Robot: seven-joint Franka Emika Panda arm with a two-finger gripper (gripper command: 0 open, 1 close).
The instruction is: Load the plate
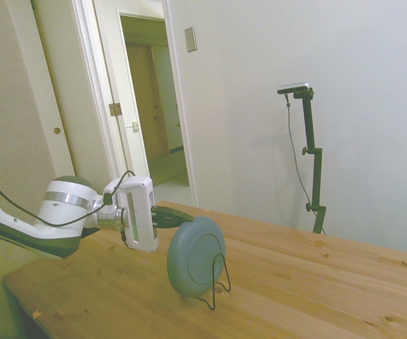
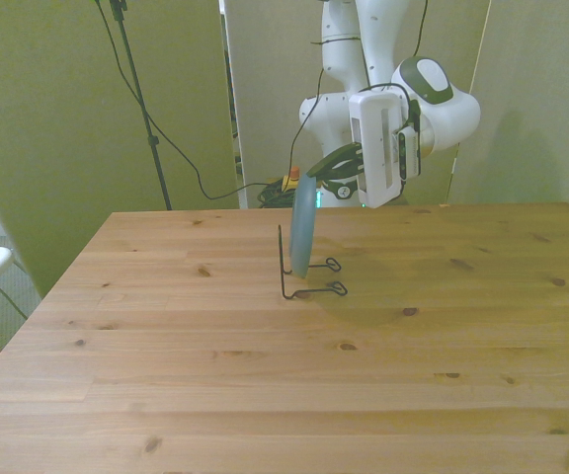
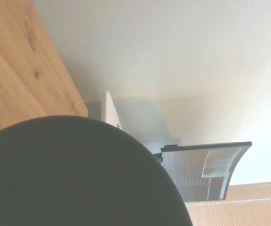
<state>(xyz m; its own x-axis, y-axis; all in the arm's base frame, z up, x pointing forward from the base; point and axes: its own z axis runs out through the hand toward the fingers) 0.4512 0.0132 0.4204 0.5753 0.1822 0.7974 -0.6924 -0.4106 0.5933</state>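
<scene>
The plate (image 1: 195, 256) stands on edge just left of centre in the lower half of the side view, with the end effector (image 1: 177, 217) clamped on its upper rim from the left. In the front view the plate (image 2: 301, 228) appears edge-on just above the frame's centre, leaning slightly, its lower edge down among the prongs of the wire rack (image 2: 309, 279), and the end effector (image 2: 321, 174) grips its top from the front view's right. In the side view one wire loop of the rack (image 1: 216, 282) crosses in front of the plate's face. The wrist view is filled at lower left by the dark curve of the plate (image 3: 74, 174), with a strip of worktop (image 3: 18, 75) beside it.

Whether the lower rim sits fully in a slot or rests on the worktop (image 1: 316, 282) beside the wires cannot be told. The main risk I see is letting go too early: if the rim is not seated between two prongs, the plate could roll or tip flat. The rack looks light and unanchored, so any sideways push through the plate could drag or topple it. A grip on so little of the rim could also let the plate pivot in the fingers.
</scene>
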